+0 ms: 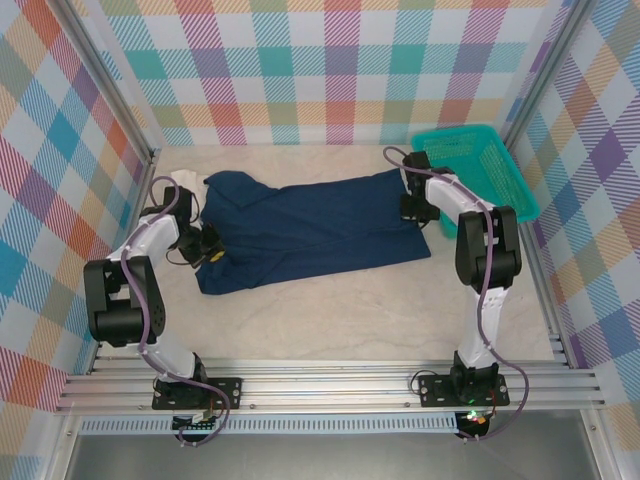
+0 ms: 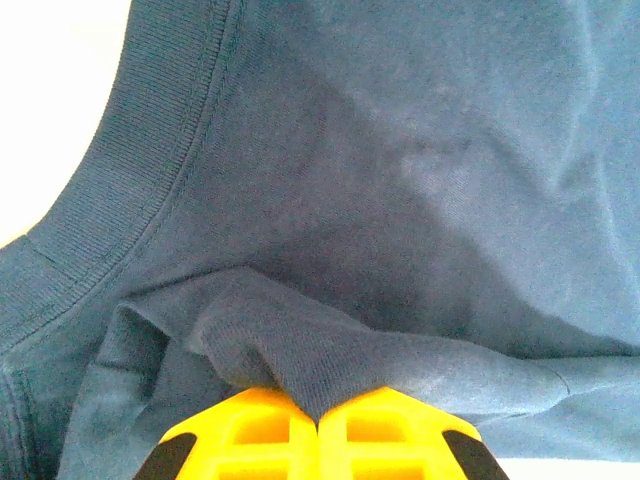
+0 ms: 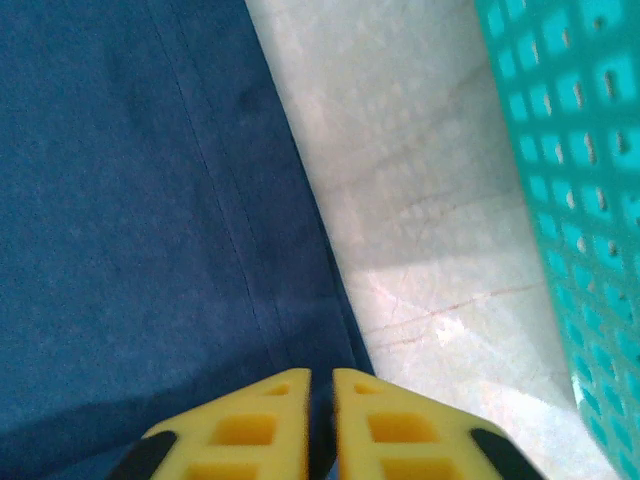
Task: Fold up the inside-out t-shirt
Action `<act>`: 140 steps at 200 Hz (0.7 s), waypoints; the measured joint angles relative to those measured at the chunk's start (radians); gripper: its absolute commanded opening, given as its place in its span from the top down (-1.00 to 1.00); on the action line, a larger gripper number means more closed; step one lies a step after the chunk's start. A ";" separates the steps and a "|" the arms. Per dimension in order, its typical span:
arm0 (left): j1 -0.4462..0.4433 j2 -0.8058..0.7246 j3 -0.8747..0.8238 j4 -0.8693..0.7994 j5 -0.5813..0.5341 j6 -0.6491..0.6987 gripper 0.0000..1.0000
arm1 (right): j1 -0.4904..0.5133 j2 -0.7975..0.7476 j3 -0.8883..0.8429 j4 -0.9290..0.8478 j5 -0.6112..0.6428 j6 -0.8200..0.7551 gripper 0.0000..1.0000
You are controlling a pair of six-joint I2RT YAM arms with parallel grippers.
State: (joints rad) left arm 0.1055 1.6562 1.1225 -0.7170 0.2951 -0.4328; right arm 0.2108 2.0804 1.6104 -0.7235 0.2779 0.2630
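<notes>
Left hand clamped tight, right hand with fingers barely parted, both wrists low and pitched down.

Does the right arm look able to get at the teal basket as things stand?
Probably yes. The teal basket sits close beside the right pincer, with only bare table between them, though the pincer is down at the hem of the navy t-shirt.
</notes>
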 measured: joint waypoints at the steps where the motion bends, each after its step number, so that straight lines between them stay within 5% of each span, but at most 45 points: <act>1: 0.000 0.003 0.002 0.000 0.000 0.000 0.98 | 0.000 0.001 0.001 0.000 0.000 -0.001 0.57; 56: 0.001 0.088 0.036 0.015 0.019 -0.008 0.98 | 0.024 -0.001 0.022 0.004 0.014 -0.024 0.24; 140: 0.007 0.090 0.090 0.014 0.029 -0.023 0.97 | 0.076 -0.136 -0.192 0.070 -0.150 -0.009 0.23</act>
State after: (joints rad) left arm 0.1127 1.7458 1.2129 -0.7029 0.3244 -0.4557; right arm 0.2867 1.9446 1.4189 -0.6533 0.1276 0.2543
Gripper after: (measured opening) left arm 0.046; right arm 0.388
